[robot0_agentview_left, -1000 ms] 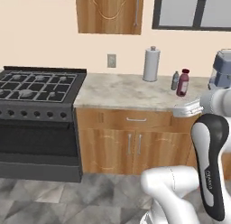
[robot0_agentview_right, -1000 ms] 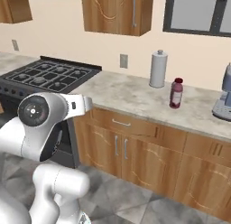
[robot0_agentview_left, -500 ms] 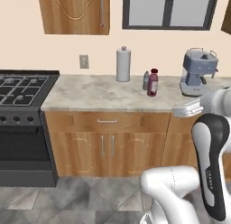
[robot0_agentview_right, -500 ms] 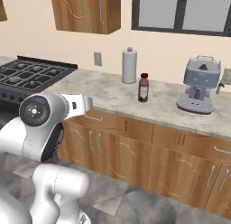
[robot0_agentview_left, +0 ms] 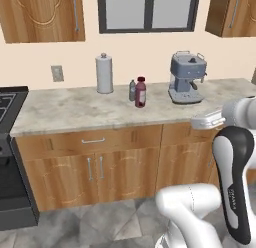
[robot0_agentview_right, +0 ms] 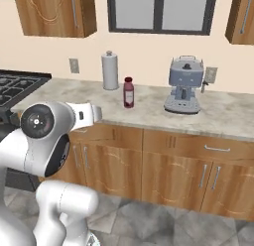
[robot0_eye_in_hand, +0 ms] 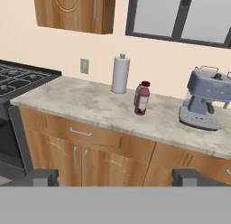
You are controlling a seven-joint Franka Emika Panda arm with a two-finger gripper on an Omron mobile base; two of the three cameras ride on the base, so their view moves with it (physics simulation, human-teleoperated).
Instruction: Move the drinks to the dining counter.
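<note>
Two drinks stand together on the marble counter (robot0_agentview_left: 75, 109) below the window: a dark-red juice bottle (robot0_agentview_left: 141, 92) (robot0_agentview_right: 128, 92) (robot0_eye_in_hand: 142, 98) with a red cap, and a clear grey-blue water bottle (robot0_agentview_left: 132, 90) (robot0_eye_in_hand: 136, 95) just behind it to the left. My gripper (robot0_eye_in_hand: 116, 179) is open, with nothing between its widely spaced fingertips (robot0_eye_in_hand: 43, 177). It hangs well short of the counter and faces the bottles from a distance. The dining counter is out of view.
A tall grey canister (robot0_agentview_left: 104, 73) (robot0_agentview_right: 109, 70) (robot0_eye_in_hand: 120, 74) stands left of the bottles. A grey coffee machine (robot0_agentview_left: 186, 78) (robot0_agentview_right: 184, 85) (robot0_eye_in_hand: 203, 101) stands to their right. A black stove (robot0_agentview_left: 7, 157) (robot0_eye_in_hand: 18, 78) adjoins the counter's left end. Wooden cabinets run below.
The base has driven right along the counter, so the whole scene slid left. The stove has nearly left the picture and the coffee machine has come in. The bottles have not moved.
</note>
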